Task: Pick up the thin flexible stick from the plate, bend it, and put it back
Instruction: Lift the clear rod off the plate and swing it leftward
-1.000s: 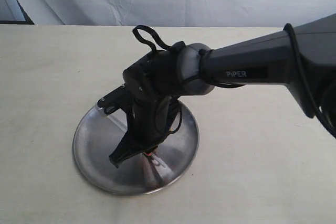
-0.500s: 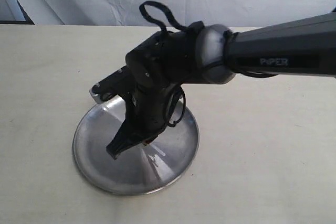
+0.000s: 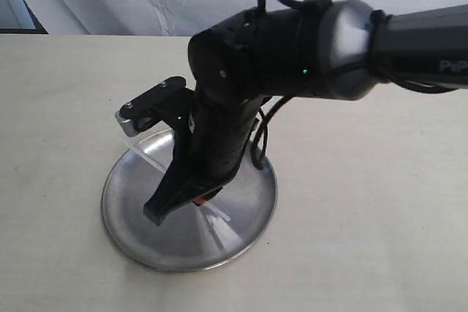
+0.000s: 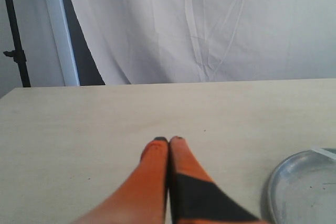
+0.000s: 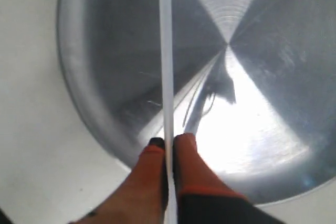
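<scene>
Right gripper [image 5: 168, 141] pinching the thin flexible stick [image 5: 167, 51] over the plate [image 5: 110, 40]; left gripper [image 4: 168, 140] closed, empty, above the desk [image 4: 79, 129]

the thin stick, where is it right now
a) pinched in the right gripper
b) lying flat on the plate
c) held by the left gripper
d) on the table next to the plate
a: the right wrist view shows the thin stick running out from the shut right gripper across the plate, while the left gripper is shut on nothing over the table.
</scene>
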Tool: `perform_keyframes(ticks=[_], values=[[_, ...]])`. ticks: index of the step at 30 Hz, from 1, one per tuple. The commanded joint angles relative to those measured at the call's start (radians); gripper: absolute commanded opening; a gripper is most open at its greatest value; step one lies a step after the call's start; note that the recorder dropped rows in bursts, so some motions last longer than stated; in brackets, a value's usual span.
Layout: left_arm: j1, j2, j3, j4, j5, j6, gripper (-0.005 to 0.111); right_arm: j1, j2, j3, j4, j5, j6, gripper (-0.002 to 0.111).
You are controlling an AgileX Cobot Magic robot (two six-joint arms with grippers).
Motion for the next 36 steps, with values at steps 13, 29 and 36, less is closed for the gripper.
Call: perform_keyframes(ticks=[13, 29, 36], values=[[0.002, -0.006, 0.005, -0.334, -0.515, -0.339, 0.0, 0.004, -0.294, 0.222, 0.545, 0.044, -0.484, -0.001], [0.002, -0.006, 0.005, 0.131, -0.735, -1.18, 0.001, 0.004, -0.294, 0.222, 0.93, -0.148, -0.681, -0.001], [0.002, -0.006, 0.005, 0.622, -0.804, -1.697, 0.057, 0.008, -0.294, 0.219, 0.97, -0.139, -0.716, -0.001]])
